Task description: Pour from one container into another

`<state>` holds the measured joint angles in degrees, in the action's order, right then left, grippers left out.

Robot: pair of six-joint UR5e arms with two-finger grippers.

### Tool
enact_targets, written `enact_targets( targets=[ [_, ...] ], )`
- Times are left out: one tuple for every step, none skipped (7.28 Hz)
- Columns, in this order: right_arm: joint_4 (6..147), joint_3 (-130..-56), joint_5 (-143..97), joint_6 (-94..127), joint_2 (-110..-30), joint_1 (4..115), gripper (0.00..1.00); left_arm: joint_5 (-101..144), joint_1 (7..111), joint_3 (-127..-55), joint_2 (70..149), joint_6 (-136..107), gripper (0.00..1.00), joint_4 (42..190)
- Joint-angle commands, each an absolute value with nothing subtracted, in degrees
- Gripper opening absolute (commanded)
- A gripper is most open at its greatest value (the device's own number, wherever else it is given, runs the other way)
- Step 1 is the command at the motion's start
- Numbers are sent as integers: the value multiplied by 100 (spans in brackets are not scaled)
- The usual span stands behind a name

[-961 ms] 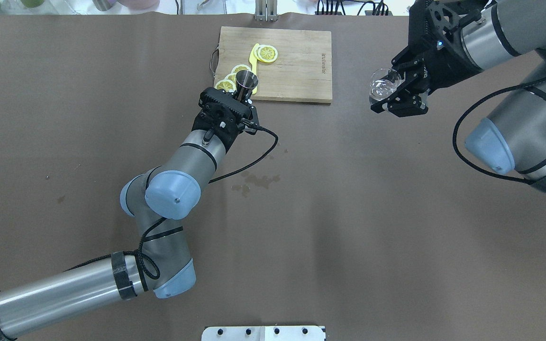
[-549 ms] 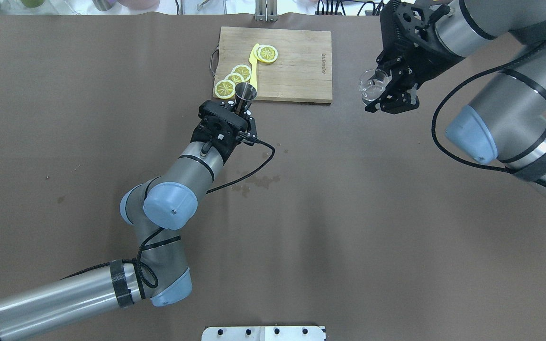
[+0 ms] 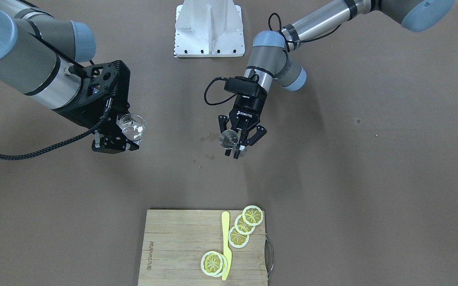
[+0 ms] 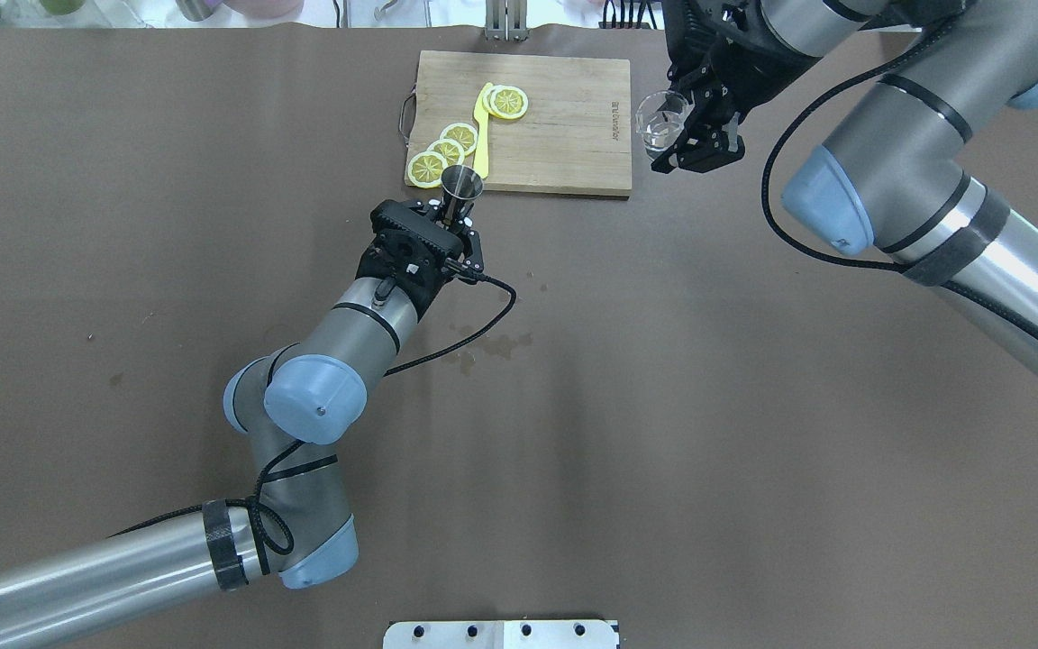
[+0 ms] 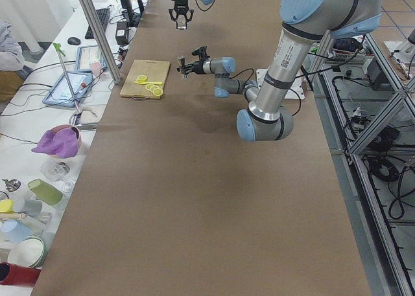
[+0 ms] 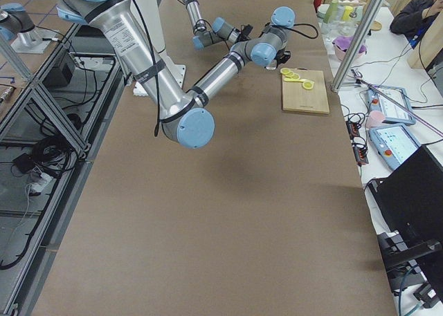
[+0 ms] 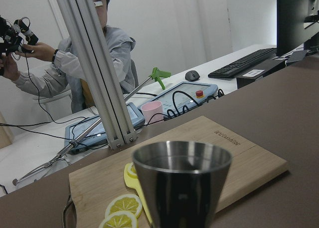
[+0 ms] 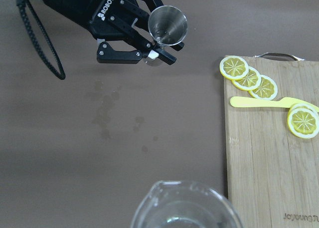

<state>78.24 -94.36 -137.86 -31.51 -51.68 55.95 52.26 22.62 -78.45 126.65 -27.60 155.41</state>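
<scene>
While my left gripper [image 4: 454,209] clamps the steel cup [image 4: 462,183] upright at upper middle to receive, my right gripper [image 4: 697,135], closed on the glass [image 4: 662,120], holds it level at upper right, well apart, likely so nothing spills.

The left arm [image 4: 122,559] and right arm [image 4: 1015,261] are silver tubes with pale-blue joint caps, black bands and braided black cables.

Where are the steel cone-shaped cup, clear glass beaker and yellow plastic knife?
Steel cone-shaped cup [image 8: 168,22]: right wrist view, mouth.
Clear glass beaker [image 3: 132,126]: front-facing view, wall.
Yellow plastic knife [image 3: 226,243]: front-facing view, middle.
</scene>
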Motion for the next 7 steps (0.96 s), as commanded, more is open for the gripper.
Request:
enact_targets(
  targets=[
    [8032,-9264,-13773,-3295,-4922,5572,0,5265,2259,-7875,12814,-2760,0,15548],
    [8042,-9255,-13746,-3339,-4904,5564,0,5282,2198,-7901,12823,-2490,0,15548],
    [8042,-9194,-13711,-3340,-4817,5529,0,5274,2119,-8006,12832,-1896,0,15600],
    [8260,-9080,-13650,-3340,-4616,5476,0,5273,2005,-8016,12823,-1820,0,15801],
    [8444,-8931,-13649,-3444,-4414,5458,0,5273,1926,-7990,12910,-1819,0,15820],
    [8638,-8895,-13632,-3550,-4299,5423,0,5273,1925,-7998,12946,-1828,0,15829],
    [8744,-8868,-13536,-3646,-4254,5353,0,5291,1916,-7972,12998,-1828,0,15838]
  ],
)
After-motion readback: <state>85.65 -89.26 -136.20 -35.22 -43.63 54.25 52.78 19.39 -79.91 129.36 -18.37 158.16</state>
